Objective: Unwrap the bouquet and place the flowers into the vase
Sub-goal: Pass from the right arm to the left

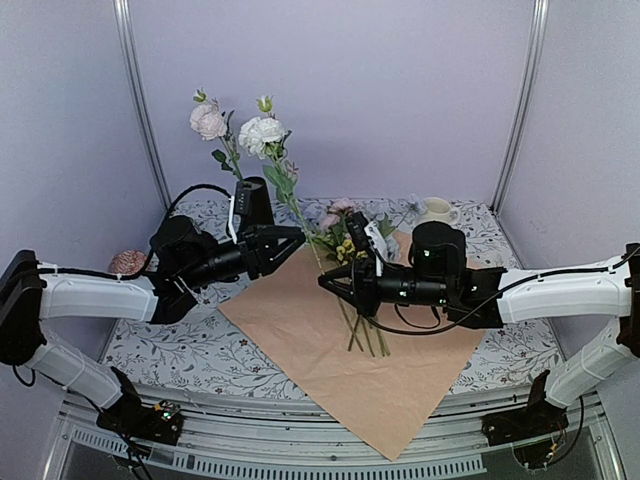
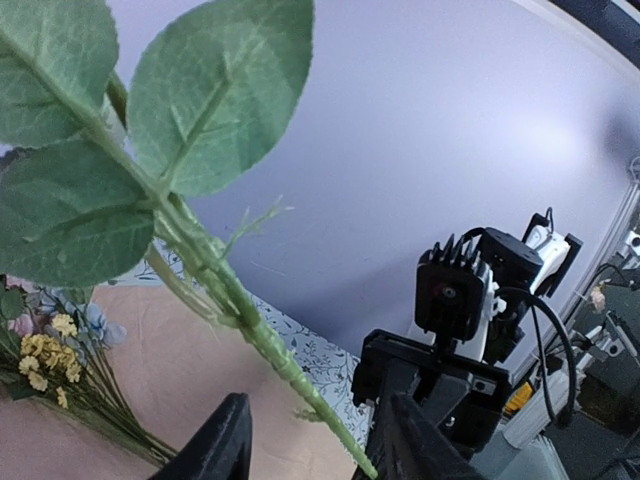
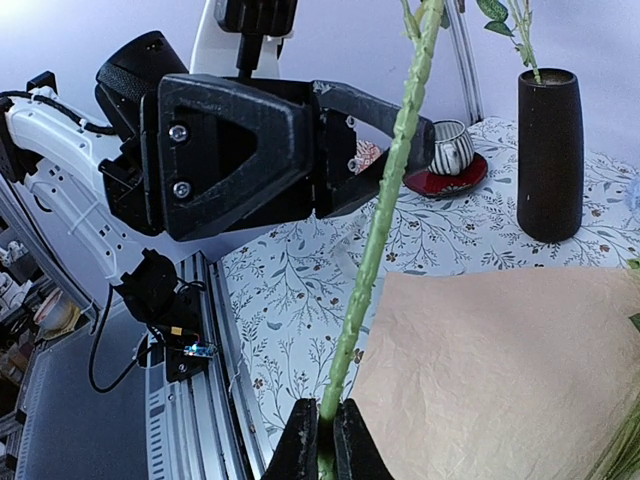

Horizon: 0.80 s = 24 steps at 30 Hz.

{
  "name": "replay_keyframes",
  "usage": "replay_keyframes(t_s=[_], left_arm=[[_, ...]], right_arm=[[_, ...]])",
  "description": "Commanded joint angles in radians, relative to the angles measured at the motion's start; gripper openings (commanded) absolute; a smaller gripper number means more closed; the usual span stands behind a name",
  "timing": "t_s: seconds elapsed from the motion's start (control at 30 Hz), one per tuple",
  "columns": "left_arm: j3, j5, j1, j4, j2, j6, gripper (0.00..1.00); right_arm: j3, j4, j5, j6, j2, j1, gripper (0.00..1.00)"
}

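Note:
A white flower (image 1: 262,132) on a long green stem (image 3: 385,200) stands tilted in the air above the opened tan paper (image 1: 340,350). My right gripper (image 3: 325,415) is shut on the stem's bottom end. My left gripper (image 2: 315,410) is open, with the same stem higher up running between its fingers and resting against the right one. The black vase (image 1: 252,195) stands just behind the left gripper and holds one pink flower (image 1: 208,121). The remaining flowers (image 1: 345,245) lie loose on the paper by the right gripper (image 1: 325,280).
A cream mug (image 1: 437,212) stands at the back right. A striped cup (image 3: 452,148) on a red saucer sits at the left of the table. The patterned tablecloth (image 1: 170,345) covers the table. Walls close in on three sides.

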Motion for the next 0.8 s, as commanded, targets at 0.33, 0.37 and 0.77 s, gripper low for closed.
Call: replay_keyframes(t_s=[0.33,0.37,0.77], left_arm=[[0.050,0.000,-0.017,0.019,0.024,-0.044,0.34],[0.053,-0.001,-0.017,0.019,0.026,-0.044,0.29],[0.072,-0.113,-0.010,-0.139,-0.053,0.092,0.00]], right_arm=[[0.004,0.033,0.025,-0.056,0.016,0.039,0.05],[0.006,0.031,0.031,-0.058,0.018,0.042,0.05],[-0.049,0.012,0.183,-0.074,-0.031,0.048,0.38]])
